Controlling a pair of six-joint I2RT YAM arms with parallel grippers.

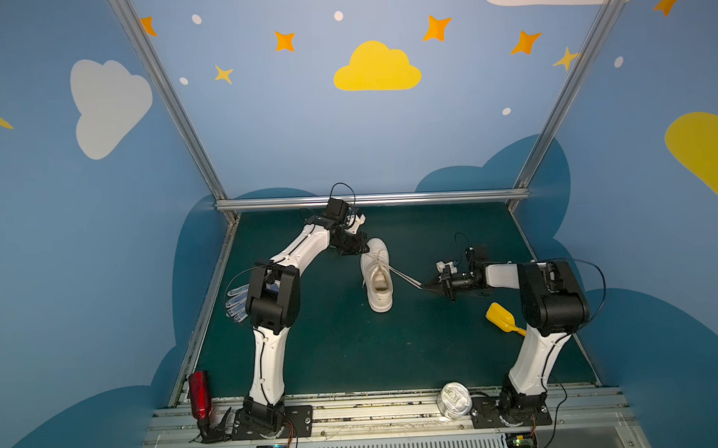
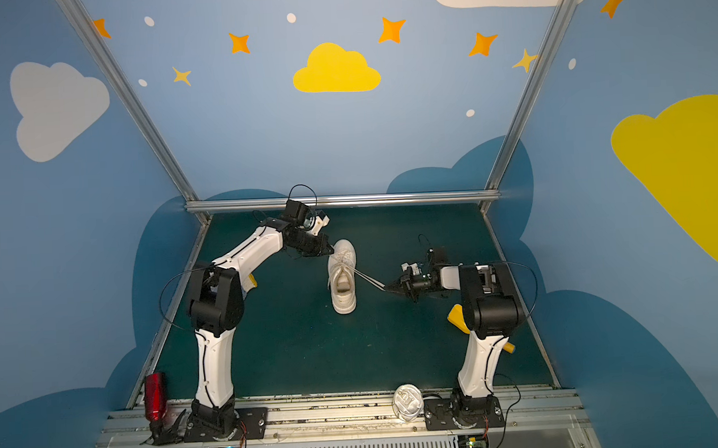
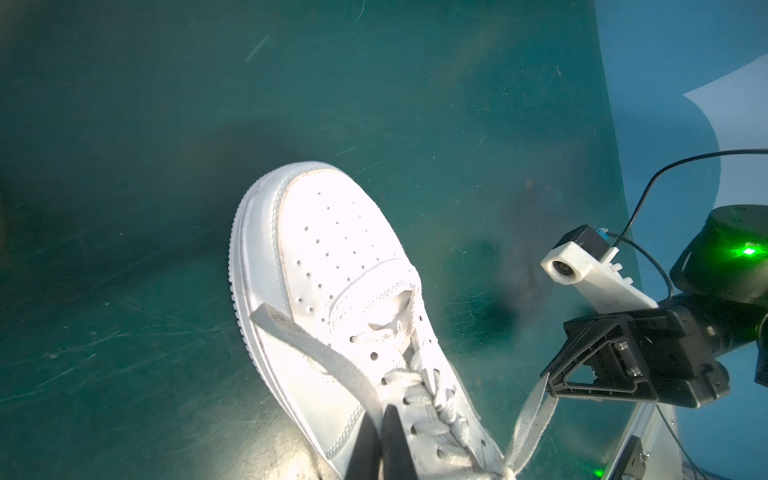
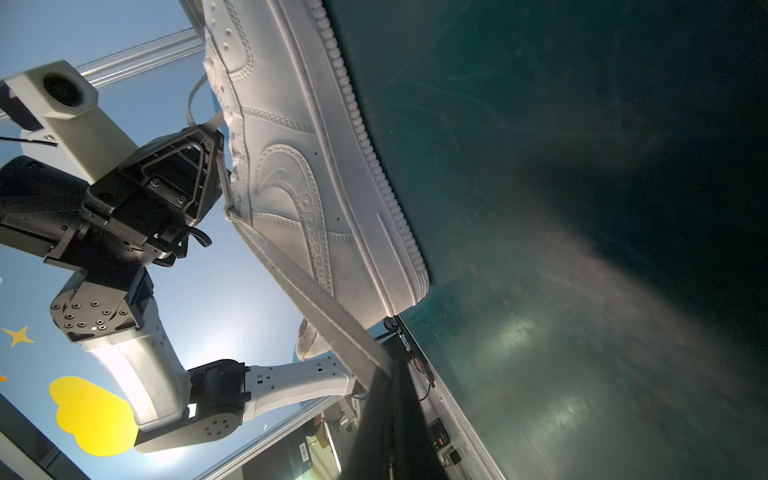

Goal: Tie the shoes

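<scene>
The shoe (image 1: pixel 376 276) (image 2: pixel 343 275), a white low-top sneaker, lies on the green mat (image 1: pixel 333 351) with its toe toward the back wall. My left gripper (image 1: pixel 366 246) (image 2: pixel 330 248) hovers at the toe end, shut on a flat white lace (image 3: pixel 316 353). The lace's free end sticks out past its fingertips (image 3: pixel 392 432). My right gripper (image 1: pixel 423 286) (image 2: pixel 386 287) sits to the right of the shoe, shut on the other lace (image 1: pixel 405 278) (image 4: pixel 299 282). That lace runs taut from the eyelets to its fingers (image 4: pixel 401 399). The right wrist view shows the shoe's side (image 4: pixel 316 166).
A white glove with blue dots (image 1: pixel 238 303) lies behind the left arm's elbow. A yellow scoop (image 1: pixel 501 316) rests by the right arm. A red bottle (image 1: pixel 199 394) and a silver can (image 1: pixel 454 399) stand at the front rail. Walls close in three sides.
</scene>
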